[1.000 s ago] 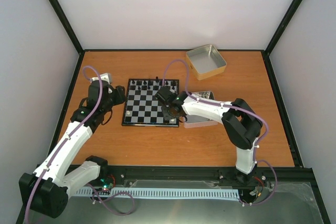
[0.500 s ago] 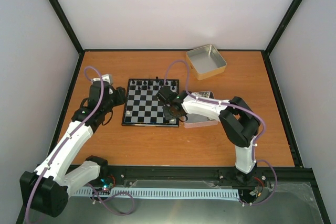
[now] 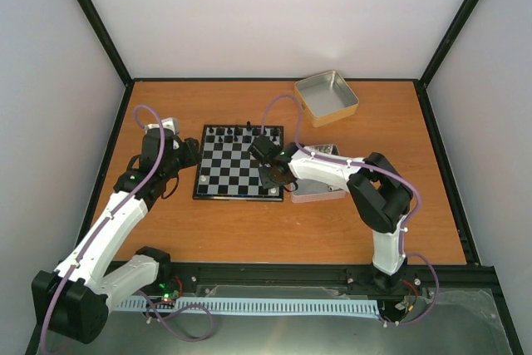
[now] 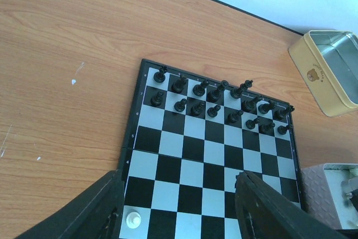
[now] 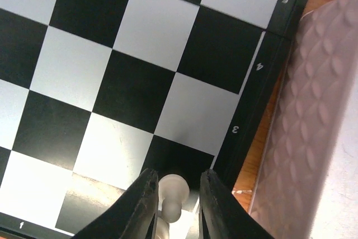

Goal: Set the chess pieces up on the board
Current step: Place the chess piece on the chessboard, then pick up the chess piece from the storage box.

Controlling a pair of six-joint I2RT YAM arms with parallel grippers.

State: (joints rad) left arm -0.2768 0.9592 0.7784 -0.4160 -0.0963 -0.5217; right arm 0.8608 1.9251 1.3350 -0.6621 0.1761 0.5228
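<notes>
though loosely, piece (image 5: 172, 190) within right gripper (image 5: 178, 175)

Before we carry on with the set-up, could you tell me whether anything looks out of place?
Nothing stands out. The black chess pieces stand upright in two rows along the chessboard's far edge, one white piece stands on a near corner square, and another sits between the right gripper's open fingers.
</notes>
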